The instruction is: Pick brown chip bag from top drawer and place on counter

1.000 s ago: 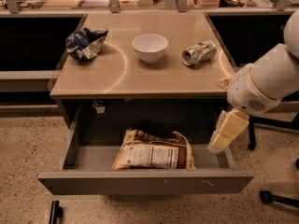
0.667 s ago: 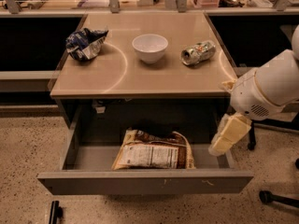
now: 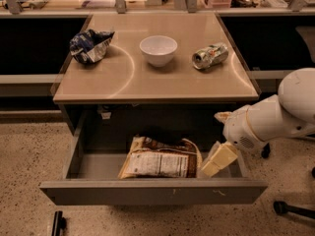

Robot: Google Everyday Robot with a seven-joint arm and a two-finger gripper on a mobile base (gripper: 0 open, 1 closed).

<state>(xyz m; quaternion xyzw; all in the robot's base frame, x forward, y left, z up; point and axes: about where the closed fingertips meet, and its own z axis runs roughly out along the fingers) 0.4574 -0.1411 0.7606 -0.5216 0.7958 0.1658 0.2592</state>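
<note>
The large flat dark-brown and tan foil chip bag (image 3: pixel 160 160) w/ a white label panel lies flat in the wide shallow grey metal top drawer (image 3: pixel 152 191), about in the middle, not yet lifted. The drawer is pulled out. The cream two-finger gripper (image 3: pixel 219 160) sits low at the drawer's right end, just beside the bag's right edge. It's open; nothing seems to be in it. Risks, as I judge them: the bag is flat & slick, so a grab at its thin edge could slip or only crumple foil, and an angled approach could shove it left instead of catching it. The gripper is close to the drawer's right wall & front panel, so a bump there could jolt the drawer. On the way up, the near edge of the smooth beige-tan glossy counter (image 3: pixel 147 80) overhangs the drawer's far part; the bag or the white arm (image 3: pixel 275 117) could snag under it unless the lift clears nearward first. Up top, the near strip is bare. Farther back sit a crumpled blue-and-silver foil bag (image 3: pixel 89 45) at left, a round white bowl (image 3: pixel 158 50) in the middle & a crushed metal can (image 3: pixel 210 56) at right, so a wide bag set too far back could knock them.
</note>
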